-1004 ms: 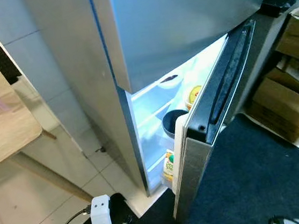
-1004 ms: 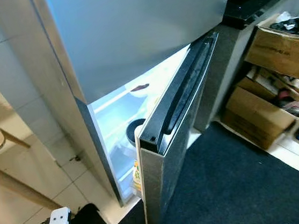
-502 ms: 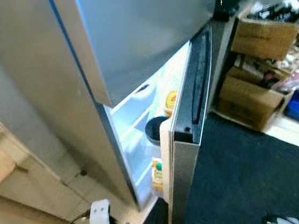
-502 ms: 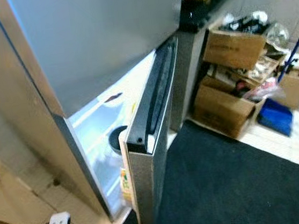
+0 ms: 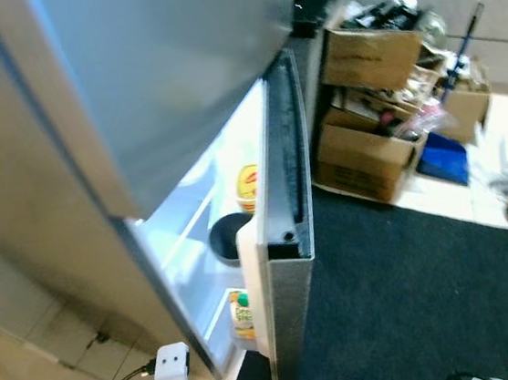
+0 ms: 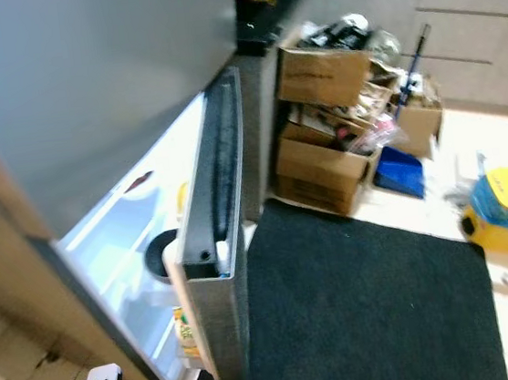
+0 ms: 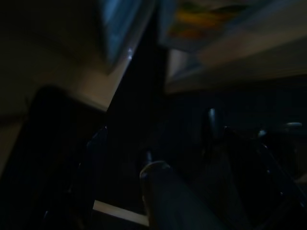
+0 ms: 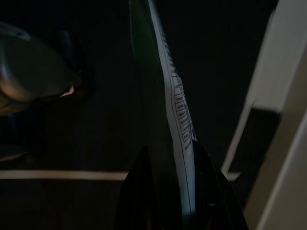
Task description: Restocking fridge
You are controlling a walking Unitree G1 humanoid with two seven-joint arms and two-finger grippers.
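Both head views look steeply down from close above the half-open fridge door, sharing the lit shelves, dark mat and cardboard boxes. Both wrist views are dark, aimed low near the floor.

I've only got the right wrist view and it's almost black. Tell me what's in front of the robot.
Observer: A fridge with its lower door standing ajar and the inside lit.
Operator: List what's already in there.
Observer: A dark round pot on a shelf, a yellow tub higher up, and a bottle with a yellow label low down by the door.
Operator: Now give me the floor on the open side.
Observer: A dark mat lies in front of the fridge, with cardboard boxes stacked beyond it against the counter.
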